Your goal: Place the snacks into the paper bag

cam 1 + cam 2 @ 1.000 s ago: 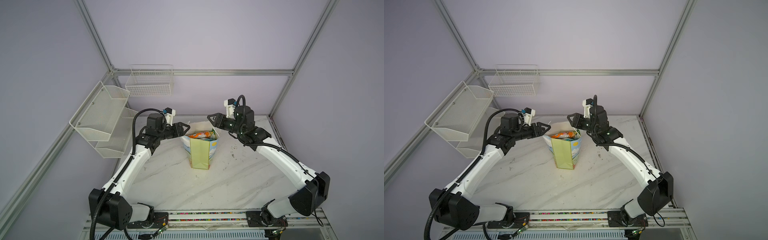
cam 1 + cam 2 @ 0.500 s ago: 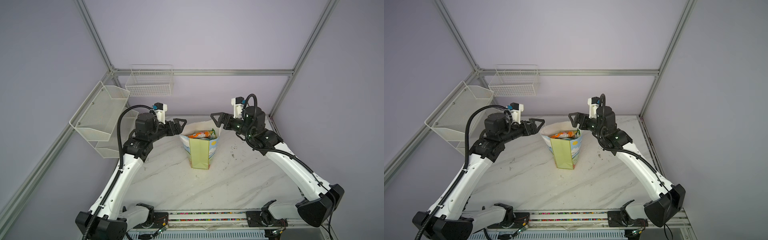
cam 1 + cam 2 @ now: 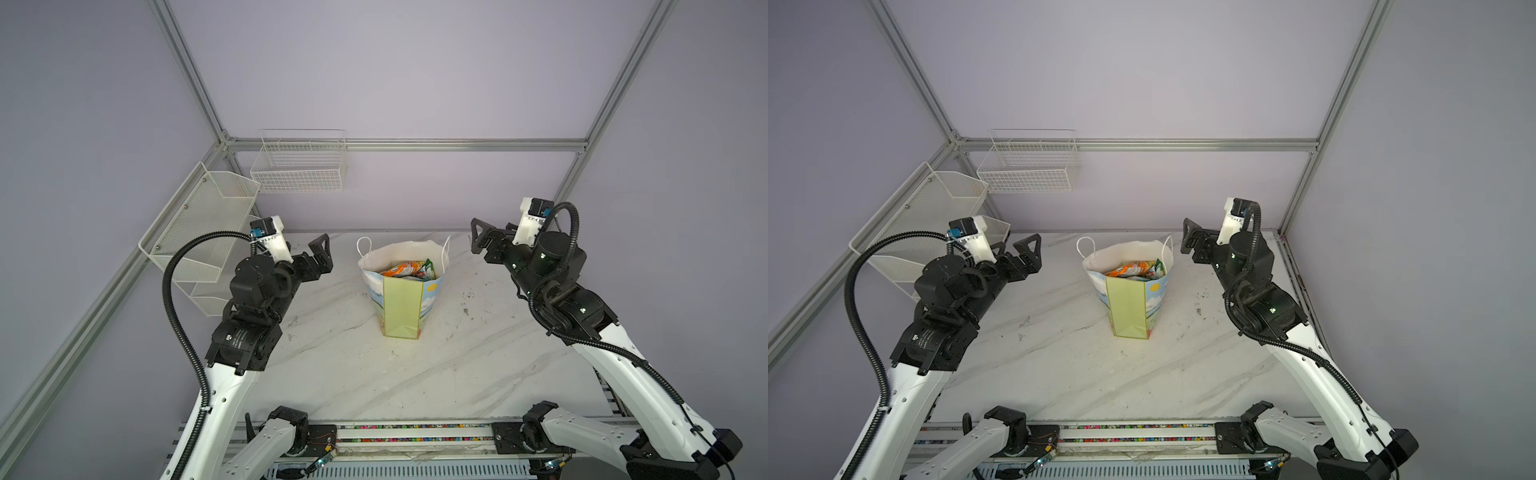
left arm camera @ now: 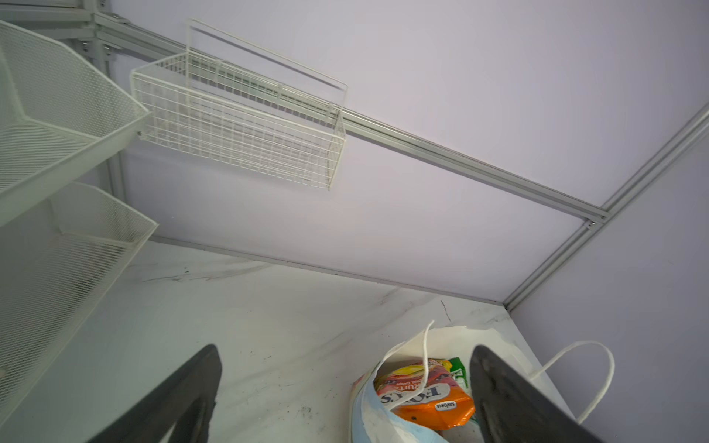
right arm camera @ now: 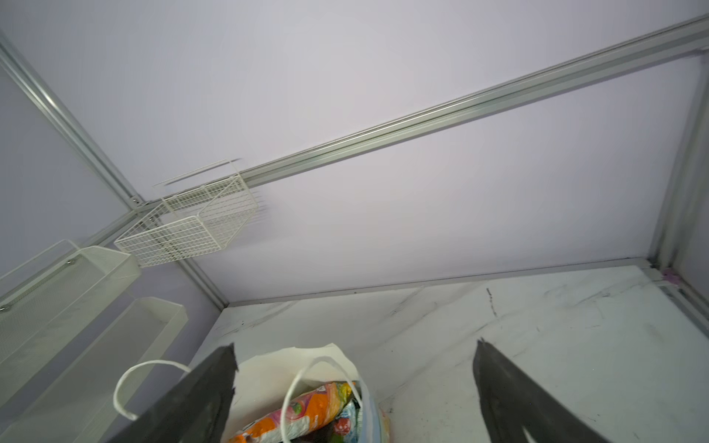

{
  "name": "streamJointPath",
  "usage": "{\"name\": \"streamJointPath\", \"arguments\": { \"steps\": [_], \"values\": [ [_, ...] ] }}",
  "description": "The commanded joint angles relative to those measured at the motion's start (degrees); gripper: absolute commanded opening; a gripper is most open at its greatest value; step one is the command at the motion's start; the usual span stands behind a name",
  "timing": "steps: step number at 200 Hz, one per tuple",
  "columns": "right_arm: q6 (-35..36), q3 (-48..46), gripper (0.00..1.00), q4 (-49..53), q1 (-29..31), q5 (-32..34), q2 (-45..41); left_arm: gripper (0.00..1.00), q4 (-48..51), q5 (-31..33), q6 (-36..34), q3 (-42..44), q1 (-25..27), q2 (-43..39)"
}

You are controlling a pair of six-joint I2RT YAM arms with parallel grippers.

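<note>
The paper bag stands upright mid-table, mouth open, in both top views. Inside lie the snacks: an orange FOX'S packet on top, a green one beside it, and a teal one below. My left gripper hangs open and empty to the left of the bag, higher than its rim. My right gripper hangs open and empty to the right of the bag. Neither touches the bag or its cord handles.
A white wire basket hangs on the back wall. White mesh shelves are fixed to the left wall, close behind the left arm. The marble tabletop shows bare in front of the bag. Metal frame posts stand at the back corners.
Both grippers have drawn back from the bag's mouth, left one leftward and right one rightward, and their jaws have opened wide. The bag and packets have stayed put.
</note>
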State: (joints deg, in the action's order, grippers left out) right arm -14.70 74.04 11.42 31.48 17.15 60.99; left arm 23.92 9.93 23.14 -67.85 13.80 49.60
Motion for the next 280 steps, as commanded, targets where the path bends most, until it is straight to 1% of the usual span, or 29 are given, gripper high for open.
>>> {"name": "streamJointPath", "arguments": {
  "steps": [1, 16, 31, 57, 75, 110, 128, 156, 178, 203, 230, 245, 251, 259, 280],
  "values": [
    [5.7, -6.2, 0.97, -3.8, -0.2, 10.3, -2.5, 1.0, -3.6, 10.4, -3.6, 6.1, -0.4, -2.5],
    [6.1, -13.9, 0.93, -9.8, -0.2, 15.1, -6.6, 1.0, -4.7, 13.6, -5.0, 9.2, -0.4, -4.1],
    [7.0, -22.4, 0.89, -15.9, -0.2, 18.4, -12.1, 1.0, -5.5, 16.3, -6.2, 12.1, -0.4, -4.8],
    [11.2, -34.9, 0.86, -25.1, -0.2, 18.8, -21.4, 1.0, -6.9, 19.3, -7.6, 17.8, -0.4, -5.3],
    [11.8, -40.0, 0.85, -25.9, -0.2, 20.1, -25.2, 1.0, -8.5, 21.1, -8.1, 22.0, -0.3, -5.9],
    [12.4, -45.6, 0.87, -25.0, -0.2, 24.9, -26.5, 1.0, -15.2, 25.9, -9.4, 30.8, -0.3, -6.9],
    [11.7, -48.1, 0.88, -25.3, -0.2, 27.0, -25.5, 1.0, -17.2, 28.6, -7.5, 33.9, -0.3, -7.0],
    [9.1, -52.3, 0.9, -26.6, -0.2, 29.8, -24.9, 1.0, -18.8, 33.4, -5.7, 38.4, 0.2, -5.1],
    [8.9, -55.9, 0.91, -28.3, -0.2, 31.5, -25.8, 1.0, -19.4, 37.5, -4.6, 41.3, 1.3, -4.5],
    [6.2, -60.1, 0.92, -29.4, -0.2, 34.0, -27.5, 1.0, -20.6, 41.3, -4.5, 44.0, 2.7, -2.6],
    [4.9, -64.3, 0.92, -30.7, -0.2, 35.6, -30.7, 1.0, -24.2, 42.8, -5.4, 47.8, 3.9, 1.0],
    [6.9, -65.4, 0.92, -32.2, -0.2, 34.4, -32.8, 1.0, -26.1, 43.3, -4.9, 49.8, 4.1, 2.7],
    [7.6, -65.6, 0.92, -32.6, -0.2, 34.0, -33.3, 1.0, -27.6, 43.8, -6.0, 50.4, 4.1, 3.1],
    [8.7, -66.1, 0.92, -33.8, -0.2, 33.8, -33.6, 1.0, -27.0, 43.3, -5.5, 50.0, 4.2, 3.1],
    [12.3, -67.8, 0.92, -40.1, -0.2, 34.2, -32.9, 1.0, -30.2, 43.6, -6.4, 50.6, 4.2, 3.1]
  ]
}}
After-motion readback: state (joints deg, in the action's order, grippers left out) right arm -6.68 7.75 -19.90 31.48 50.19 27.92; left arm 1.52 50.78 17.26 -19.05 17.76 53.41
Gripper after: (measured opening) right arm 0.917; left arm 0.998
